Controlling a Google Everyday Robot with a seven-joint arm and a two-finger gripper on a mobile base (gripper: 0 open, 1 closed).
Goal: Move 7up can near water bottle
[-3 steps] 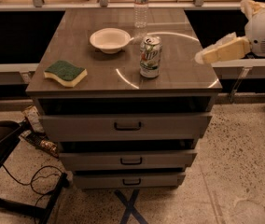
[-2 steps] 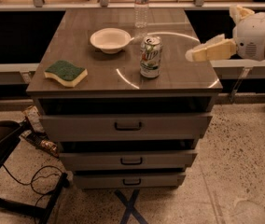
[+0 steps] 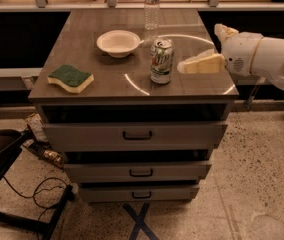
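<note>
7up can (image 3: 161, 60) upright on the counter (image 3: 107, 86), water bottle (image 3: 152, 6) apart at the rear.
My pincer (image 3: 199, 48) sits just right of the can, spread open, empty; closing in off-centre, I could knock it over toward the bowl (image 3: 118, 42).

Sitting on one grey-brown wooden cabinet top (image 3: 82, 39): one silver-white aluminium 7up can (image 3: 161, 60), one tall clear plastic water bottle (image 3: 152, 6), one round white bowl (image 3: 118, 42), one green-and-yellow sponge (image 3: 71, 78). Three handled grey drawers (image 3: 137, 134) are showing below. One cream gripper (image 3: 202, 64) is hovering just right of the can.
</note>
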